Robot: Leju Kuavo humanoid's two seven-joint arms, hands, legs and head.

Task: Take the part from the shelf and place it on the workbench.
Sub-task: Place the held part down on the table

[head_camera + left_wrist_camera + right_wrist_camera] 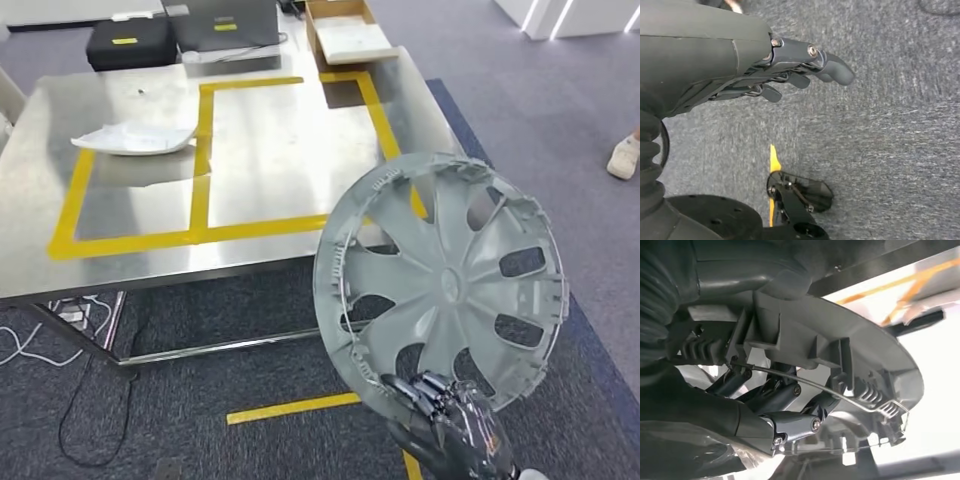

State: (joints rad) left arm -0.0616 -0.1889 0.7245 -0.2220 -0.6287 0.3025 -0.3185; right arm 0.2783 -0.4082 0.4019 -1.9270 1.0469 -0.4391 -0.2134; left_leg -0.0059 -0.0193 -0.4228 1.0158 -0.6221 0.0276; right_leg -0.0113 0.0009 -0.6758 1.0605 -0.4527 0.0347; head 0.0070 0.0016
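The part is a grey plastic wheel cover (445, 280) with spokes and oval cut-outs, held upright and tilted just off the workbench's near right corner. My right hand (445, 420) grips its lower rim from below, fingers curled over the edge. In the right wrist view the fingers (791, 410) hook around the cover's ribbed inner rim (836, 350) and its wire ring. My left hand (791, 70) hangs over grey carpet, fingers straight and holding nothing. The steel workbench (272, 160) carries yellow tape rectangles.
A white curved part (136, 138) lies on the workbench's left side. A black case, a dark laptop and a cardboard box (347, 30) sit at its far edge. Cables (45, 340) trail under the table. A person's shoe (625, 157) shows at the right. Yellow floor tape (294, 407) runs below.
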